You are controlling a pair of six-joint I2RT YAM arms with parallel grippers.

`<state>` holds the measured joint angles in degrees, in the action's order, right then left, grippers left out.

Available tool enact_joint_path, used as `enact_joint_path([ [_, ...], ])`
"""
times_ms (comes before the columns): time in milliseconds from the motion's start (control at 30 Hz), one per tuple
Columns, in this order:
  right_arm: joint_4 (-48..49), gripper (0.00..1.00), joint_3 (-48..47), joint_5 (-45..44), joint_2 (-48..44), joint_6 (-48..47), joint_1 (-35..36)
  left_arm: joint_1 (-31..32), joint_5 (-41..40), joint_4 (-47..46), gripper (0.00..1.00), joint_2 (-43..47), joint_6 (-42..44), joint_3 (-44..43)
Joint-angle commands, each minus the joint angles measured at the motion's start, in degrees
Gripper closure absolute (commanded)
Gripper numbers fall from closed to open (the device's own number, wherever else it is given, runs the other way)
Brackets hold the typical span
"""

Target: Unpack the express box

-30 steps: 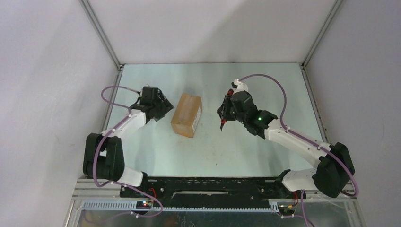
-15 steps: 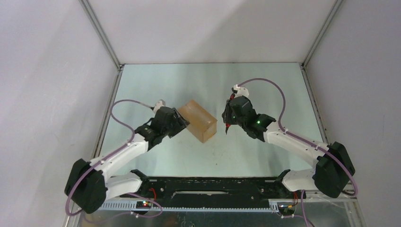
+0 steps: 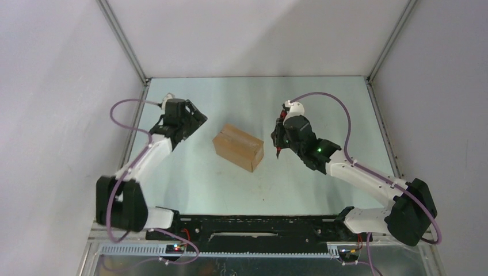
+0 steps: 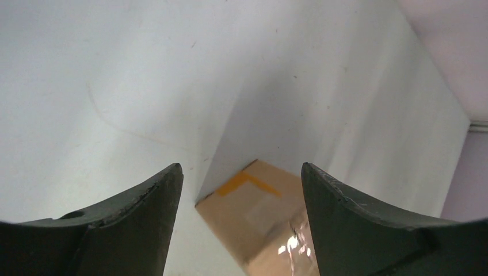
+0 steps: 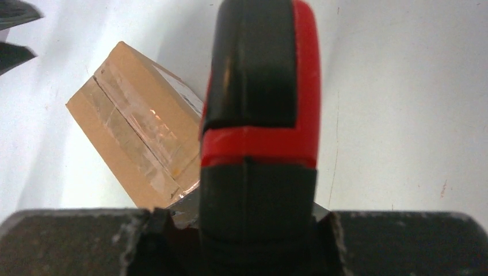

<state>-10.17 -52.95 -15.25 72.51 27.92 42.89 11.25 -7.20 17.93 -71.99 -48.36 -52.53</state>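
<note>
The express box point(image 3: 239, 148) is a shut brown carton lying at an angle mid-table, with clear tape along its top seam point(image 5: 138, 144). My left gripper point(image 3: 191, 125) hovers to its left, apart from it and open. In the left wrist view a corner of the box point(image 4: 259, 213) shows beyond the spread fingers point(image 4: 240, 172), with nothing between them. My right gripper point(image 3: 279, 137) is just right of the box, shut on a red-and-black utility knife point(image 5: 259, 115) that sticks out past the jaws point(image 5: 259, 230). The knife's tip points down beside the box's right end.
The pale green table point(image 3: 322, 103) is walled by white panels on three sides with metal rails at the corners. The left arm's purple cable point(image 3: 124, 109) loops near the left wall. The left gripper's fingers point(image 5: 14, 34) show at the right wrist view's top left.
The left gripper reached in and turned the box from lengthwise to diagonal, then drew back to the left, away from the box, with its jaws open. The right arm barely moved, still gripping the knife.
</note>
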Motion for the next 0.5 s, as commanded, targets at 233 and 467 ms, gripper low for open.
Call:
enact_joint_path([
  [233, -4.2, 1.0, -0.4, -5.8, -4.1, -1.6, 2.9, 4.0, 14.8, -5.4, 0.24, -19.0, 3.7, -9.5],
  [467, -7.9, 1.0, 1.4, -8.1, -9.3, -1.2, 4.8, 12.1, 16.3, -8.8, 0.25, -17.9, 1.8, -6.4],
])
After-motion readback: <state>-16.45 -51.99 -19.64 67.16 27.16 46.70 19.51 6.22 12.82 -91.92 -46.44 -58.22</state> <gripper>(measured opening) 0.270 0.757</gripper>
